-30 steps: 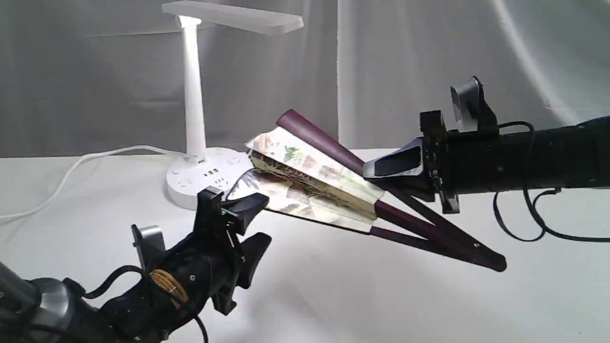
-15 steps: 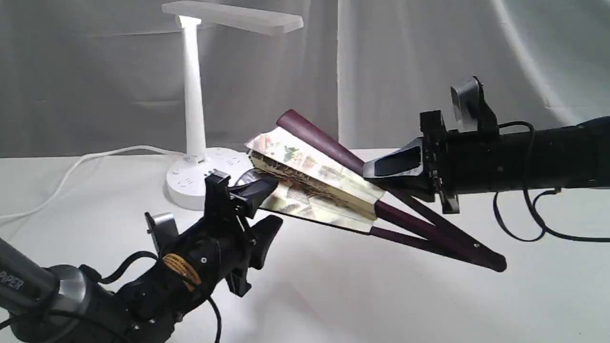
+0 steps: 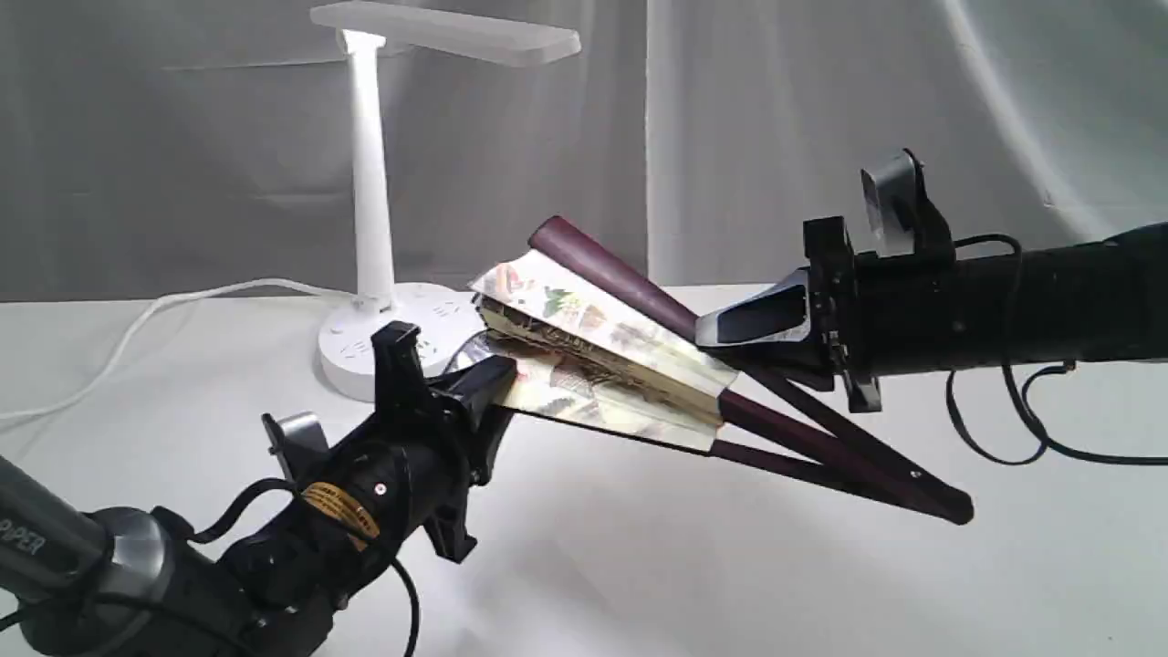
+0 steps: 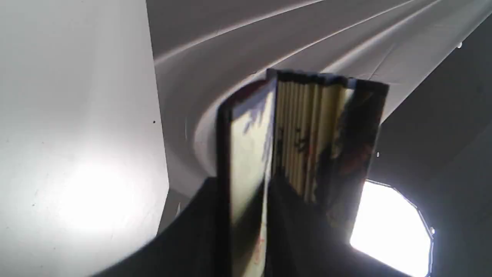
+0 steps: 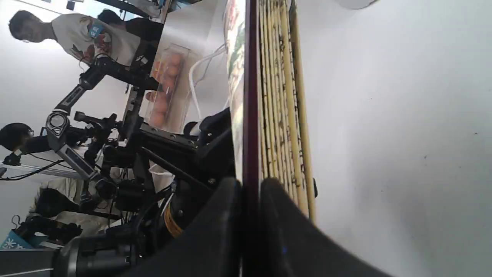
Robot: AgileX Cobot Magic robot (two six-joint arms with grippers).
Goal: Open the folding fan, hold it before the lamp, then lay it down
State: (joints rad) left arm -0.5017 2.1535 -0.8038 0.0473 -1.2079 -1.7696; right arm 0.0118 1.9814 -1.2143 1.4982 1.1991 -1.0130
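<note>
The right jaws are pinching the upper maroon guard of the fan close to where the paper meets the ribs. They are carrying it above the table with the rivet end sticking out behind and below them, so this grip seems to be serving as the fixed anchor. The left jaws are pressing together on the lower guard's tip, at the end of the fan farthest from the right jaws, and only a narrow wedge of pleats is showing between the two grips, so I judge they are readying a pull apart to spread it. The lamp is standing just beyond the left jaws, so the fan is being opened near where it should be shown.
</note>
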